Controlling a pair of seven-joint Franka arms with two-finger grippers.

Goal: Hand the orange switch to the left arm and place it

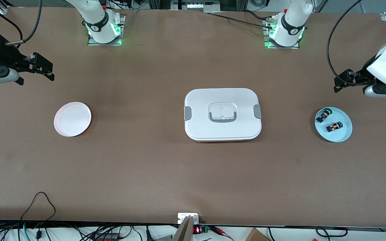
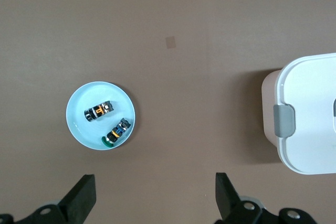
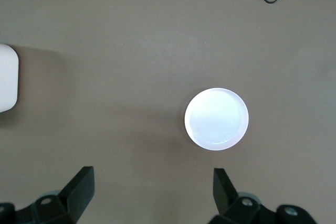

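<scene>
A: Status? Orange switch (image 1: 334, 127) is seen lying in the blue plate (image 1: 344, 134) beside the green-ended switch (image 1: 323, 115), untouched. Left gripper (image 2: 155, 200) is held wide above the table near that plate.

B: Right gripper (image 3: 152, 195) is likewise spread, over the table near the white plate (image 1: 72, 119); that arm waits. Pickup is judged next: a descent onto the switch, then a handover routed clear of the box (image 1: 222, 114).

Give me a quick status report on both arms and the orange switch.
Left tool open above table near blue plate; right tool open near white plate. Orange switch on blue plate. Box mid-table between plates.
</scene>
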